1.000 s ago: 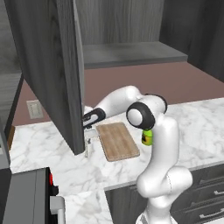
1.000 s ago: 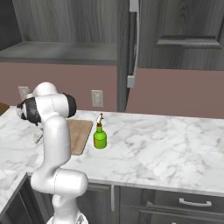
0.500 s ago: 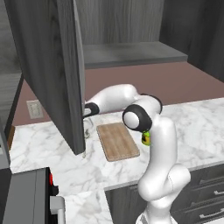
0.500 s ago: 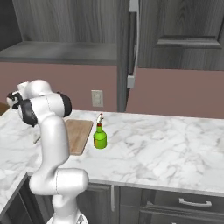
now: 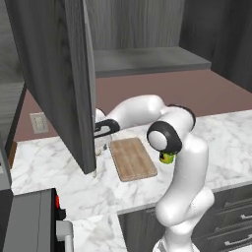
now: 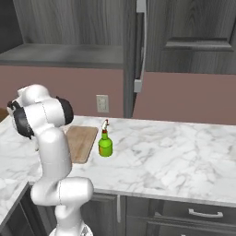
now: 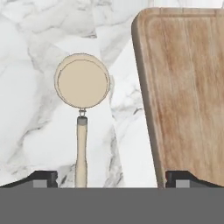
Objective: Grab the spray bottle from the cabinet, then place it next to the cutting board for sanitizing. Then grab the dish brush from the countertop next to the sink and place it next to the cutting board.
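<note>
So, gripper [image 7: 106, 178]: jaws wide apart, holding nothing
dish brush [image 7: 82, 94]: flat on the countertop [image 7: 26, 92]; just beside the cutting board [image 7: 188, 87]
spray bottle [image 6: 105, 144]: upright by the board's other side

Lighting is flat and even all over, typical rendered look, no obvious lamp anywhere. The white marble table [image 7: 39, 87] comes out bright but not blown out, no glare spots. The dish brush [image 7: 82, 94] throws no visible shadow in the hand view. The open cabinet door [image 5: 59, 78] stays dark but doesn't dim the table under it. Base views are a bit soft and low-res, edges slightly jaggy. No lens warp I can spot.
</note>
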